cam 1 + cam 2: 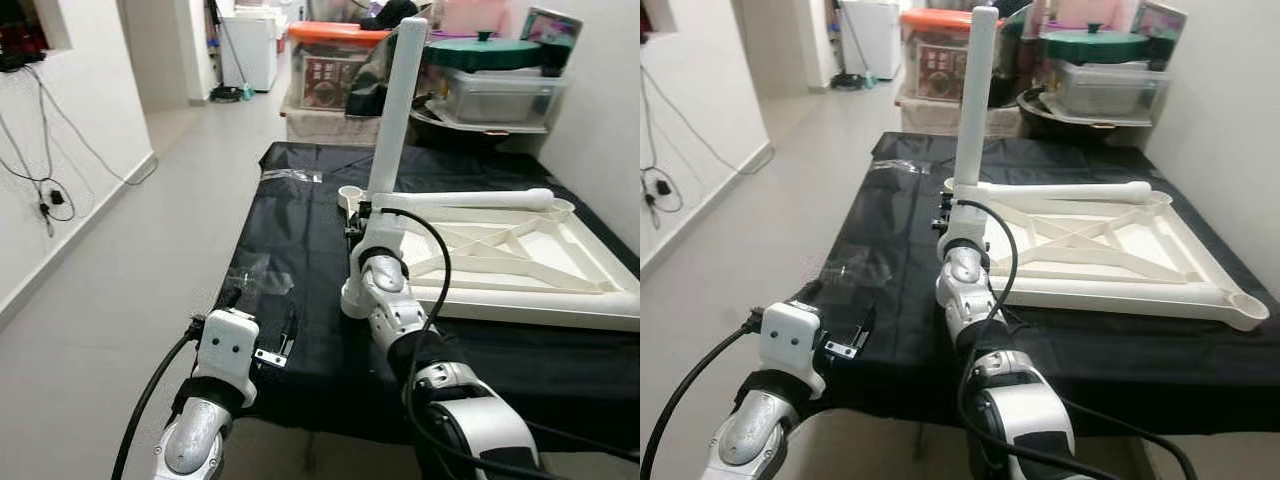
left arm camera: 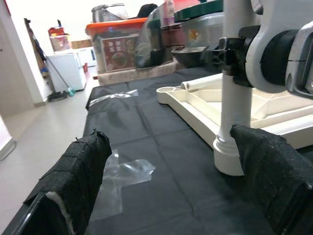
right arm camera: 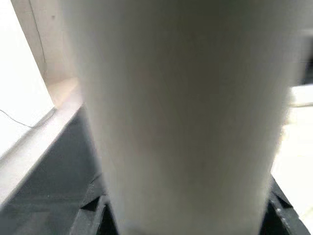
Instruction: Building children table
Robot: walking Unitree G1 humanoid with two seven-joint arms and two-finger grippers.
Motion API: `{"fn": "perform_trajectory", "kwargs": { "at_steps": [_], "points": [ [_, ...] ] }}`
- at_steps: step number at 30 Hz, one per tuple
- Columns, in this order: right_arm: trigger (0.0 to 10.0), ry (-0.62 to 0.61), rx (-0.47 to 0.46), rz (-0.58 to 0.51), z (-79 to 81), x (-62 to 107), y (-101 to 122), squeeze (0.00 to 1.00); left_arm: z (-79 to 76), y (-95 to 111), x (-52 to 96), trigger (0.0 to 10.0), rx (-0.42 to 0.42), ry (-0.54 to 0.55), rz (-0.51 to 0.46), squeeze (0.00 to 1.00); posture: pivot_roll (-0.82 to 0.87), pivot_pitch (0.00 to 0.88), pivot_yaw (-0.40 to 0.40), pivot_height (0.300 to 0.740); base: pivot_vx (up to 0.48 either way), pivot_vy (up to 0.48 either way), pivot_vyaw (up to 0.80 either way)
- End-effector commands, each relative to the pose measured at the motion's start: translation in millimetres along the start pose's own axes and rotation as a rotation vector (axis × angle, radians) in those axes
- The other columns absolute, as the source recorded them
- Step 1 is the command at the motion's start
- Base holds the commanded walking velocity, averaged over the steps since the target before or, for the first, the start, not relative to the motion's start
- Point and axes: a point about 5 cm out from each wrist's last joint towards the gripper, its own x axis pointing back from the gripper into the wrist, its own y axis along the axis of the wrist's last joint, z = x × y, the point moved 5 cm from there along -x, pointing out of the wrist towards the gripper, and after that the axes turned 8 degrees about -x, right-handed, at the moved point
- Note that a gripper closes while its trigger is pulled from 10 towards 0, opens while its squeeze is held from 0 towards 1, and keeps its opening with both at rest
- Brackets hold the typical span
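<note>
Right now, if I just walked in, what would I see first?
Probably the tall white table leg standing straight up in a corner socket of the white tabletop, with the right gripper clamped round its lower part. The tabletop lies upside down on the black cloth, toward the robot's right, with another leg lying across it. The left gripper waits open near the cloth's front edge.

Head eyes look down along the black-covered table (image 1: 300, 240); both wrist cameras sit close to the upright white plastic leg (image 2: 234, 122).
</note>
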Motion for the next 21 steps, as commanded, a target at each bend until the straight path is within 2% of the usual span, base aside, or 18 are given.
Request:
{"fn": "perform_trajectory", "kwargs": {
  "at_steps": [1,3,4,6,8,9,10,11,15,18,19,21],
  "points": [
    [10.0,0.055,-0.084,0.047,5.1,2.0,-12.0,1.0,-1.9,-5.2,0.1,10.0,0.005,-0.011,0.017,0.0,0.02,0.0,-0.04,0.74,0.0,0.0,0.0],
    [10.0,0.185,-0.079,-0.007,25.2,0.9,4.2,1.0,-1.1,-5.3,0.3,10.0,0.004,-0.008,0.018,0.0,0.02,0.0,-0.04,0.74,0.0,0.0,0.0],
    [10.0,0.231,-0.071,-0.013,31.2,-0.3,9.9,0.0,-0.8,-5.3,0.5,10.0,0.005,-0.008,0.018,0.0,0.02,0.0,-0.038,0.74,0.0,0.0,0.0],
    [10.0,0.262,-0.074,-0.001,34.0,-1.8,12.2,0.0,-0.9,-5.4,0.6,10.0,0.005,-0.008,0.018,0.0,0.02,0.0,-0.038,0.74,0.0,0.0,0.0],
    [10.0,0.433,-0.136,0.149,50.2,1.4,0.1,0.0,-1.5,-5.8,0.2,10.0,0.006,-0.01,0.019,0.0,0.02,0.0,-0.033,0.74,0.0,0.0,0.0],
    [10.0,0.433,-0.136,0.149,50.2,1.4,0.1,0.0,-1.5,-5.8,0.2,10.0,0.006,-0.01,0.019,0.0,0.02,0.0,-0.033,0.74,0.0,0.0,0.0],
    [10.0,0.515,-0.161,0.173,54.5,3.6,1.7,0.0,-2.2,-5.7,-0.1,10.0,0.007,-0.012,0.019,0.0,0.02,0.0,-0.033,0.74,0.0,0.0,0.0],
    [10.0,0.515,-0.161,0.173,54.5,3.6,1.7,0.0,-2.2,-5.7,-0.1,10.0,0.007,-0.012,0.019,0.0,0.02,0.0,-0.033,0.74,0.0,0.0,0.0],
    [10.0,0.922,-0.1,0.253,65.7,24.6,9.4,0.0,-2.1,-5.4,-1.2,10.0,0.005,-0.012,0.016,0.0,0.02,0.0,-0.037,0.74,0.0,0.0,0.0],
    [10.0,0.985,-0.09,0.264,66.9,29.2,9.8,0.0,-1.7,-5.4,-1.2,10.0,0.004,-0.011,0.015,0.0,0.02,0.0,-0.037,0.74,0.0,0.0,0.0],
    [10.0,1.106,-0.037,0.322,69.9,40.8,3.6,0.0,-1.5,-5.0,-1.9,10.0,0.004,-0.01,0.014,0.0,0.02,0.0,-0.042,0.74,0.0,0.0,0.0],
    [10.0,1.306,0.01,0.43,73.6,61.9,-4.6,0.0,-1.5,-3.8,-3.7,10.0,0.005,-0.01,0.008,0.0,0.02,0.0,-0.045,0.74,0.0,0.0,0.0]
  ]
}}
